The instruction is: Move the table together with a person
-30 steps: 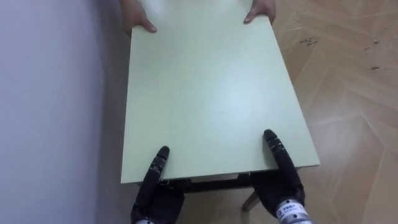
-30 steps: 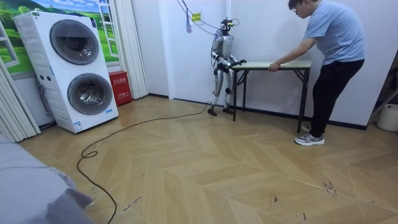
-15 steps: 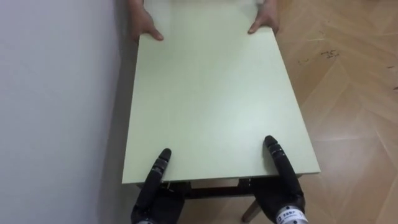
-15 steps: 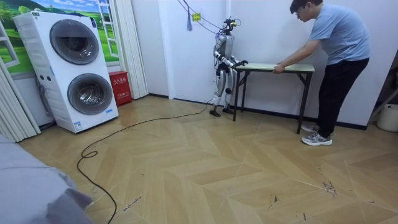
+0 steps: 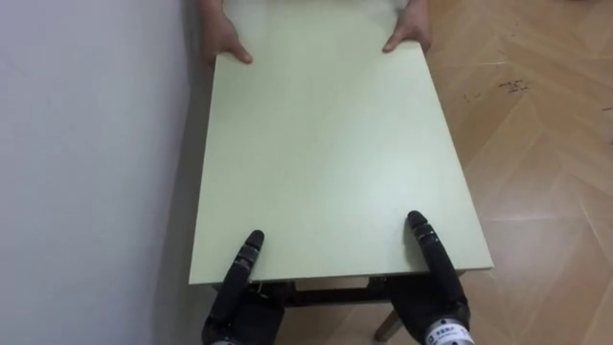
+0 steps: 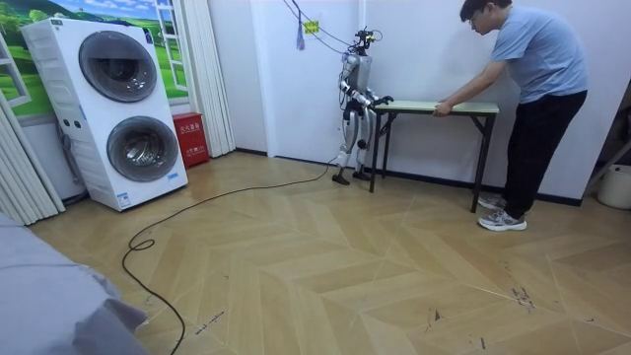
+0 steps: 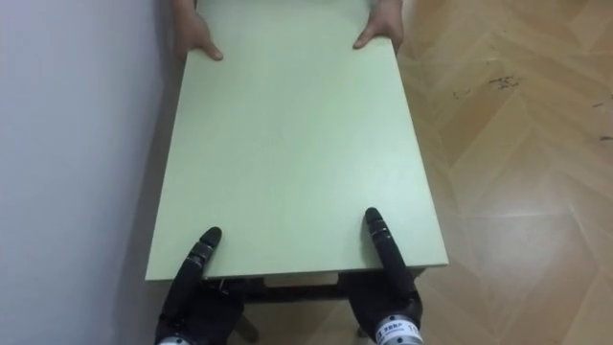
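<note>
A pale green table (image 5: 326, 144) stretches away from me, its long left side close to a white wall. My left hand (image 5: 244, 264) and right hand (image 5: 431, 254) clamp its near edge: each thumb lies on top, the palm sits below, and the other fingers are hidden underneath. Around the table's middle a person's two hands (image 5: 225, 43) (image 5: 407, 36) grip the long sides. In the room view I stand at the table's (image 6: 434, 104) left end, and the person (image 6: 532, 89) leans over the right end.
The white wall (image 5: 86, 144) runs along the table's left side. Herringbone wood floor (image 5: 546, 144) lies open to the right. In the room view, stacked washing machines (image 6: 123, 108) and a red box (image 6: 189, 138) stand far left.
Over the first half second the person stepped back toward the room view's right, and the table shifted slightly that way. Since then nothing visibly moved. Both my hands kept their hold.
</note>
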Motion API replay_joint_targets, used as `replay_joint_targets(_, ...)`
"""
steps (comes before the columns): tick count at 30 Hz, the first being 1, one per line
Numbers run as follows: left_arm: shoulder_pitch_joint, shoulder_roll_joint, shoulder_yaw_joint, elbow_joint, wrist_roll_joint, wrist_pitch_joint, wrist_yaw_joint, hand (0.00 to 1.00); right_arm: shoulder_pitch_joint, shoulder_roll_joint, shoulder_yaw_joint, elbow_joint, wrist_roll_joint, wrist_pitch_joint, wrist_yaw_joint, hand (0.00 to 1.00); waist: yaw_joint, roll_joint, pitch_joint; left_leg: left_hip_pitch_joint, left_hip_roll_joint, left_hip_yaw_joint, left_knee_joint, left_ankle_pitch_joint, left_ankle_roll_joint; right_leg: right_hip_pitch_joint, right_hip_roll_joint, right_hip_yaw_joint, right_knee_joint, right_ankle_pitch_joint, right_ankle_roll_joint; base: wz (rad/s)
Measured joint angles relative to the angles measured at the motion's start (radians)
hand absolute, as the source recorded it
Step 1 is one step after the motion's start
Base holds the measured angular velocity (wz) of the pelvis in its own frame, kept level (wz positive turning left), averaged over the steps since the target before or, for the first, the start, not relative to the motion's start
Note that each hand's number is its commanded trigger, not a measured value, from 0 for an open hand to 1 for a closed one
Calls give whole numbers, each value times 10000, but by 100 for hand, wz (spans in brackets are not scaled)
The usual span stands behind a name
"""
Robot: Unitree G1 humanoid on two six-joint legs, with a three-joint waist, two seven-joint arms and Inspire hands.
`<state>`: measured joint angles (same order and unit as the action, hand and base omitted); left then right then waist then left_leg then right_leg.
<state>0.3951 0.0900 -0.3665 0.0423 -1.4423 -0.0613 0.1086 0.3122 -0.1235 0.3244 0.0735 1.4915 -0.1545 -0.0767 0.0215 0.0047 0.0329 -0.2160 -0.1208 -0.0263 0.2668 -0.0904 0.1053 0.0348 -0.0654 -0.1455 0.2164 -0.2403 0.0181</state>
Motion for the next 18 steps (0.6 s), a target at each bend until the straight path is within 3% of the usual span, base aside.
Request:
replay_joint_targets(1, 0, 3, 0, 0, 6, 0, 3, 100, 3, 15, 0, 6, 0, 0, 0, 100, -29, 0, 0, 0, -6, -25, 0, 0, 0, 1, -2, -36, 0, 0, 0, 5)
replay_joint_targets(3, 0, 4, 0, 0, 20, 16, 3, 80, 6, 22, -5, 20, -26, -2, 2, 100, -54, -1, 0, 0, -10, -39, 0, 0, 0, -9, -4, -66, 1, 0, 0, 4)
replay_joint_targets(4, 1, 5, 3, 2, 33, 31, 3, 53, 6, 26, -11, 29, -28, -3, 6, 22, -59, -1, 0, 1, -12, -44, 0, 0, 0, -8, -4, -76, 2, 0, 0, 4)
replay_joint_targets(5, 1, 3, 20, 3, 46, 62, 3, 29, 7, 41, -19, 43, -37, -2, 17, 0, -71, -2, 0, 2, -14, -45, 0, 0, 1, -8, -4, -91, 6, 0, 0, 4)
replay_joint_targets(7, 3, 3, 67, 9, 78, 117, 2, 3, 7, 80, -31, 58, -70, 7, 22, 0, -91, -4, -1, 6, -15, -54, -1, 0, 0, -10, -3, -105, 8, 0, 0, 2)
replay_joint_targets(8, 4, 3, 81, 32, 144, 136, 1, 0, 13, 118, -31, 108, -106, 19, 54, 0, -98, -9, -4, 22, -15, -56, 1, 0, 0, -6, -1, -104, 8, 0, 0, 0)
replay_joint_targets(12, -111, 71, 79, 271, 2542, 406, -258, 0, -102, 165, -86, 948, -499, 50, 1342, 0, -177, 34, -43, 35, -11, -47, 2, 2, 1, 2, -5, -95, 12, 0, 0, -2)
replay_joint_targets(15, -451, 152, 88, 713, 3823, 582, -850, 0, -91, 105, -211, 1196, -680, 276, 1613, 0, -176, 111, -91, 178, 0, 10, -108, 10, -3, 81, -18, -70, 12, 0, 0, -12)
replay_joint_targets(18, -572, 173, 98, 1042, 4288, 634, -1055, 0, 92, -1, -299, 1259, -860, 531, 1803, 0, -181, 121, -122, 380, 33, 121, -246, 11, -9, 194, -22, -72, 2, 0, 0, -15)
